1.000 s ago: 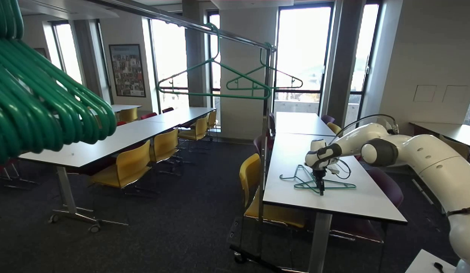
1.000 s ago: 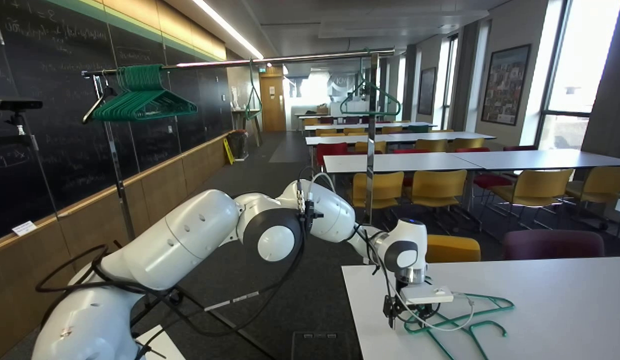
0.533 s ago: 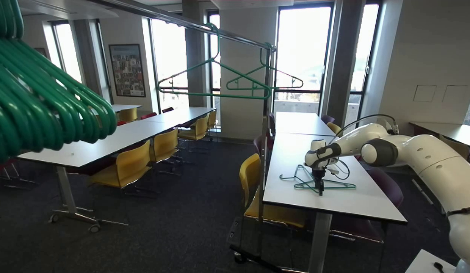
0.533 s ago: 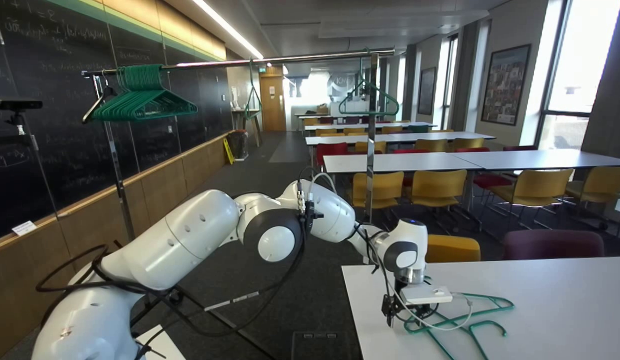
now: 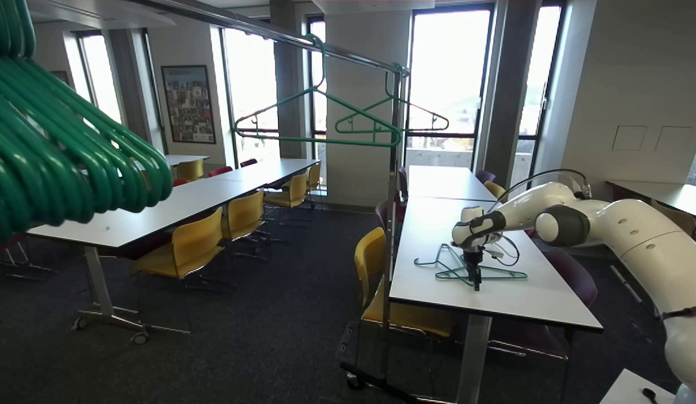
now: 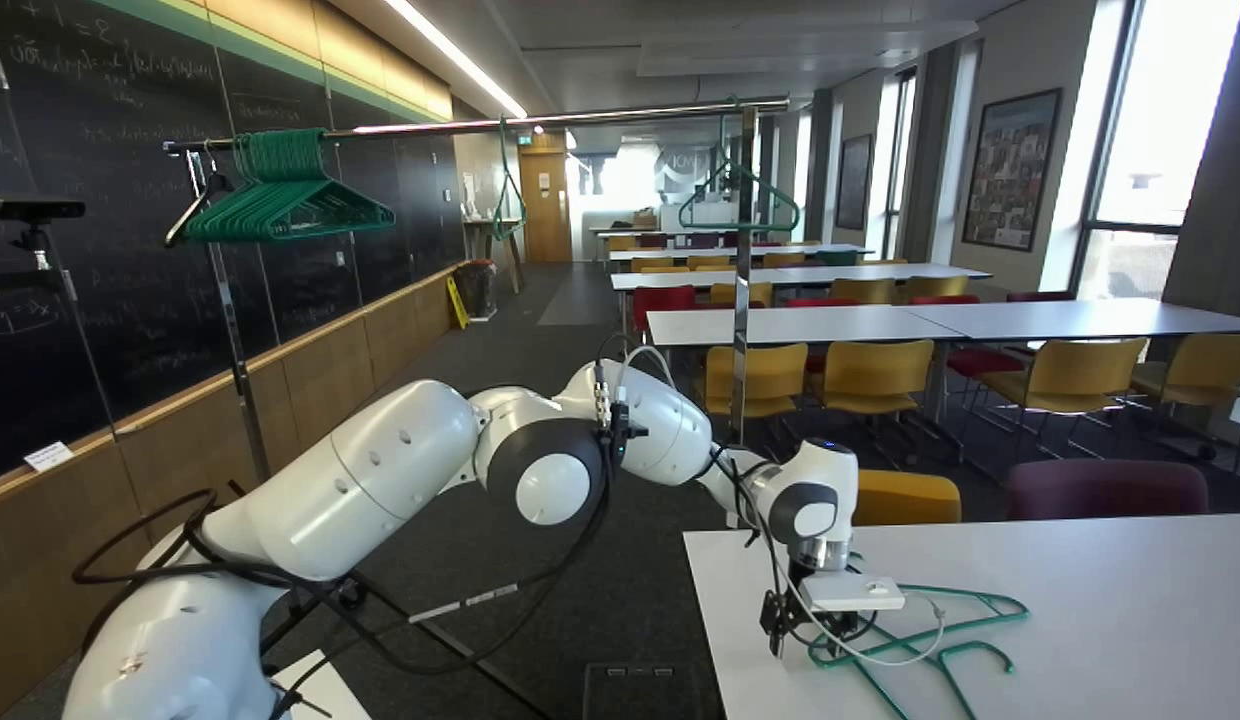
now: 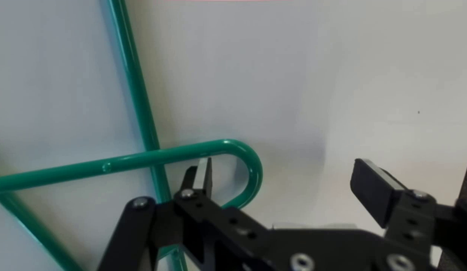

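Observation:
My gripper (image 7: pixel 282 163) points down at the white table (image 7: pixel 331 75), its jaws wide apart. In the wrist view, the rounded corner of a green hanger (image 7: pixel 180 151) reaches into the gap. The left finger (image 7: pixel 208 178) stands inside the bend of that corner; contact cannot be told. Only table shows beside the right finger (image 7: pixel 373 192). A second green tube (image 7: pixel 139 94) crosses under the corner. In both exterior views the gripper (image 5: pixel 476 283) is low over crossed green hangers (image 6: pixel 1020 608), near the table's end. Its wrist and mount partly hide them.
A metal rack with a high rail (image 6: pixel 600 118) and an upright pole (image 6: pixel 742 330) stands beside the table. Bunched green hangers (image 6: pixel 285 190) and two single ones hang on it. A yellow chair (image 5: pixel 370 255) and a purple chair (image 6: pixel 1105 488) stand at the table's sides.
The gripper has shifted only very slightly over the table, staying low beside the hangers. Those hangers lie where they were.

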Available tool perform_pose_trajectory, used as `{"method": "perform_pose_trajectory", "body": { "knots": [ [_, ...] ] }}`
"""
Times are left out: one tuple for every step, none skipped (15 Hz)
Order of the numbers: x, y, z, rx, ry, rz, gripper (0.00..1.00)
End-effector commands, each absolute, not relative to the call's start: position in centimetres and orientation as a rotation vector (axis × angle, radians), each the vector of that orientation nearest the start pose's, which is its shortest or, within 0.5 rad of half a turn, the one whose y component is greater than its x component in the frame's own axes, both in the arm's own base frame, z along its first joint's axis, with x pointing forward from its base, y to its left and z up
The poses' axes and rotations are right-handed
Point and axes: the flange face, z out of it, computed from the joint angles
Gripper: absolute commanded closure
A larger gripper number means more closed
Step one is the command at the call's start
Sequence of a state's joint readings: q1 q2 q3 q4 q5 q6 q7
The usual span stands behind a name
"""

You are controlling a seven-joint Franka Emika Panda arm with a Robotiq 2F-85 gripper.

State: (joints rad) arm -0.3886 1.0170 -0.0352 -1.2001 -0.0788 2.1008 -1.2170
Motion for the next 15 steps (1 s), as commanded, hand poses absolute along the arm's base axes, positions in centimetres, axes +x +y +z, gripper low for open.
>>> {"method": "perform_pose_trajectory", "body": {
  "knots": [
    [68.0, -31.3, 15.2, -2.791, -1.276, 0.209, 0.26],
    [67.9, -31.5, 15.2, -2.787, -1.269, 0.211, 0.33],
    [67.9, -31.7, 15.2, -2.787, -1.260, 0.209, 0.40],
    [67.9, -31.7, 15.2, -2.786, -1.254, 0.206, 0.47],
    [67.9, -31.8, 15.1, -2.786, -1.247, 0.203, 0.55],
    [68.0, -32.0, 15.2, -2.789, -1.244, 0.199, 0.63],
    [68.1, -32.1, 15.3, -2.793, -1.242, 0.194, 0.71],
    [68.1, -32.3, 15.3, -2.792, -1.236, 0.194, 0.80],
    [68.1, -32.3, 15.2, -2.791, -1.234, 0.194, 0.87],
    [68.1, -32.3, 15.2, -2.791, -1.230, 0.196, 0.93],
    [68.0, -32.4, 15.1, -2.790, -1.228, 0.196, 1.00],
    [68.0, -32.5, 15.1, -2.790, -1.225, 0.197, 1.00],
    [68.0, -32.5, 15.2, -2.789, -1.222, 0.197, 0.98],
    [68.0, -32.5, 15.2, -2.788, -1.220, 0.197, 0.97],
    [68.0, -32.6, 15.3, -2.788, -1.217, 0.198, 0.97]
  ]
}}
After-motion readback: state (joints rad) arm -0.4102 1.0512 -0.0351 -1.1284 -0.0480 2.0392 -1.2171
